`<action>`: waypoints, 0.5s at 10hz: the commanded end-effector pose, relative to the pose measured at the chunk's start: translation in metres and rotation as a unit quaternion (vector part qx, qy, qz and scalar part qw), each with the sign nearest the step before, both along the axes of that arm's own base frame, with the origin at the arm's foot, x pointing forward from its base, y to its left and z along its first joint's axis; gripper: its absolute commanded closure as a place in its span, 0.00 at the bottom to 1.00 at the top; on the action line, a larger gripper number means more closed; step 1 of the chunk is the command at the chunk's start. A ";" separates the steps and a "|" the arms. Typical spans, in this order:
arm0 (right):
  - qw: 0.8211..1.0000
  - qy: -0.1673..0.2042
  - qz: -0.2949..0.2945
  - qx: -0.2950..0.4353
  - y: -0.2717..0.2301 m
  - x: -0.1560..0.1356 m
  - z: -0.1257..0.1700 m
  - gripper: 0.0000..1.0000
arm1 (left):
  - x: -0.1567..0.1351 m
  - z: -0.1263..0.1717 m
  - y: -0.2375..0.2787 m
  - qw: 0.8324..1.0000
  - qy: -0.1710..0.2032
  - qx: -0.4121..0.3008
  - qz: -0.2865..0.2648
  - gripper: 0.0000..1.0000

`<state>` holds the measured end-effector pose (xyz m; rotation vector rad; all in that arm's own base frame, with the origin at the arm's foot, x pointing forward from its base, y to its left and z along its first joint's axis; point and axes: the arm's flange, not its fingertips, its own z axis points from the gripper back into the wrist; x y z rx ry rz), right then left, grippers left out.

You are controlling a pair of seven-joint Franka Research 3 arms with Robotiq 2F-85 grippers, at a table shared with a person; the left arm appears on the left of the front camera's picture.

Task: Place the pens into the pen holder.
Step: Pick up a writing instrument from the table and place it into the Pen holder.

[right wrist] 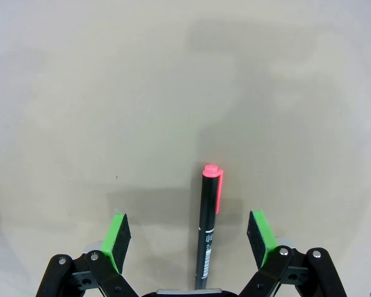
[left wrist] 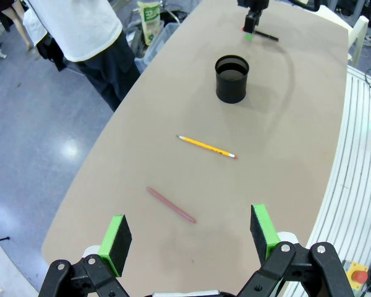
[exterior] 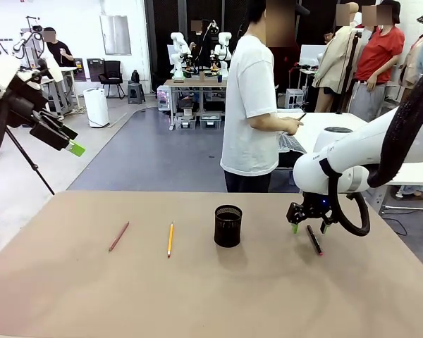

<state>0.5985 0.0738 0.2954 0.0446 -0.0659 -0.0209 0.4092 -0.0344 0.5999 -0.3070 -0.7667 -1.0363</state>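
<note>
Straddling a black, pink-capped pen [right wrist: 209, 230] with the right gripper [exterior: 309, 228], held low over the surface [exterior: 268, 296] with fingers spread apart and nothing clamped. Lying flat between the green pads [right wrist: 258, 229], a little nearer one than the other, cap pointing away from the wrist. Standing upright near that gripper, off toward the left arm's side: the black mesh pen holder [exterior: 228, 225], seemingly empty. Waiting high above the surface with the left gripper [left wrist: 190, 238], likewise spread and empty, over a reddish-brown pencil [left wrist: 171, 205], with a yellow pencil [left wrist: 207, 146] just beyond. Best handled by centring on the barrel, lowering squarely, pinching mid-length, then lifting before swinging to the holder.
</note>
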 end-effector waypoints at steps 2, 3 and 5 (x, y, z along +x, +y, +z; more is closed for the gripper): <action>1.000 0.008 0.022 0.014 -0.006 0.010 0.001 0.25 | -0.001 0.000 0.002 1.000 -0.002 -0.001 -0.004 0.00; 1.000 0.013 0.020 0.017 -0.007 0.010 0.000 0.45 | -0.001 0.000 0.002 1.000 -0.002 -0.001 -0.004 0.00; 1.000 0.014 0.017 0.015 -0.007 0.011 -0.001 0.85 | -0.001 0.000 0.002 1.000 -0.002 -0.001 -0.004 0.00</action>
